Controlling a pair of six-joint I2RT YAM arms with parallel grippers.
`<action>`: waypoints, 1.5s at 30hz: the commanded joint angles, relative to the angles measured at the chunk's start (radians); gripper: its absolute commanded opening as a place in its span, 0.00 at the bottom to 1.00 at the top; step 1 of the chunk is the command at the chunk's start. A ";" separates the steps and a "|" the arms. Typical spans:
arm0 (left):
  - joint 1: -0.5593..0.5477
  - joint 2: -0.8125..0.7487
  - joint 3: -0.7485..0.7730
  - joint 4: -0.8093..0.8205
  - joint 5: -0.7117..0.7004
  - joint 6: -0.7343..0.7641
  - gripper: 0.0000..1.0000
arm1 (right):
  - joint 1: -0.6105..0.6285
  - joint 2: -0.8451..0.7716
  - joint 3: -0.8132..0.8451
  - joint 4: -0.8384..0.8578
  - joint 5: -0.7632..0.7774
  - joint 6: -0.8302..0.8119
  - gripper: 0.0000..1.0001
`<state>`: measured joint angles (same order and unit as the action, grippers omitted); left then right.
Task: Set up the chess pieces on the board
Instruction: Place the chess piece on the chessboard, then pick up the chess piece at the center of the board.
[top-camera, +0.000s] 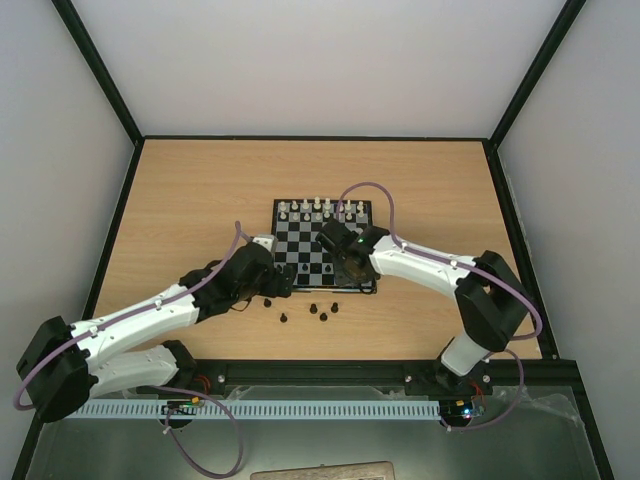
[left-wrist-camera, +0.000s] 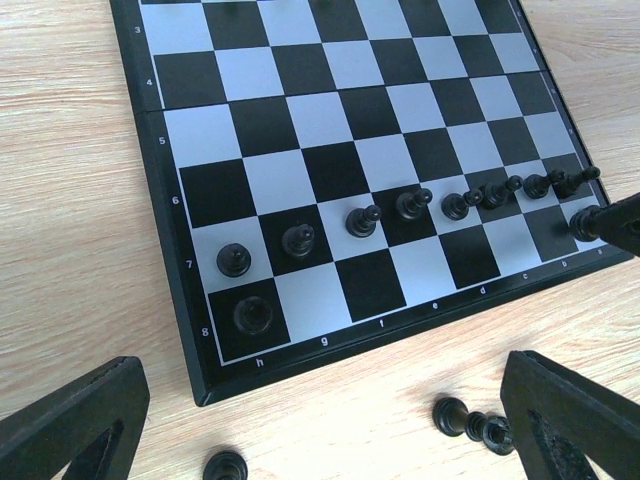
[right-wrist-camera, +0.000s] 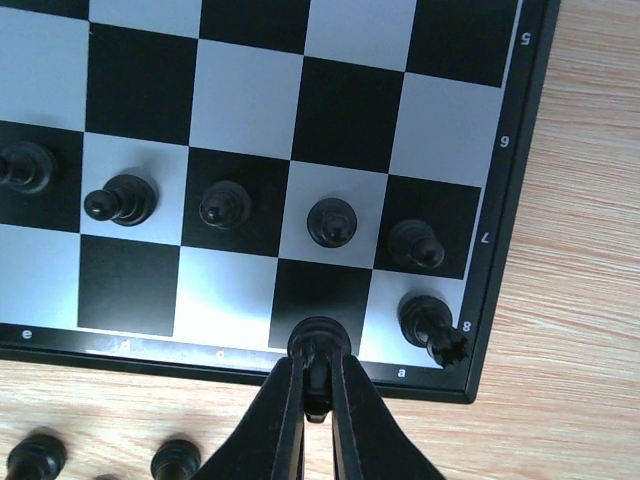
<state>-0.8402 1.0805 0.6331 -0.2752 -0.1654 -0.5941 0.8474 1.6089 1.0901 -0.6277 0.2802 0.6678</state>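
The board (top-camera: 300, 232) lies mid-table. Black chess pieces stand in a row of pawns (left-wrist-camera: 362, 220) on rank 7, with a rook on h8 (left-wrist-camera: 252, 314) and another on a8 (right-wrist-camera: 430, 322). My right gripper (right-wrist-camera: 317, 368) is shut on a black piece (right-wrist-camera: 319, 335), holding it over the dark square beside the a8 rook, at the board's near edge (right-wrist-camera: 500, 250). My left gripper (left-wrist-camera: 320, 430) is open above the bare table just off the board's h8 corner (left-wrist-camera: 200, 385), holding nothing.
Several loose black pieces (top-camera: 323, 316) lie on the wood in front of the board; two (left-wrist-camera: 470, 420) sit by my left gripper's right finger, one (left-wrist-camera: 225, 466) lies between the fingers. White pieces (top-camera: 320, 208) line the far ranks. Black frame rails border the table.
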 joint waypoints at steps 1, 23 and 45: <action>0.012 0.000 0.014 -0.022 0.004 0.016 0.99 | -0.016 0.041 0.027 -0.031 -0.022 -0.041 0.06; 0.026 0.008 0.011 -0.025 0.009 0.015 0.99 | -0.046 0.103 0.017 0.022 -0.078 -0.097 0.10; 0.028 0.041 0.060 -0.073 0.003 0.016 0.99 | -0.047 -0.113 0.051 -0.071 -0.057 -0.086 0.42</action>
<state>-0.8185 1.1007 0.6472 -0.3080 -0.1574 -0.5861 0.8051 1.6047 1.1065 -0.6182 0.2104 0.5831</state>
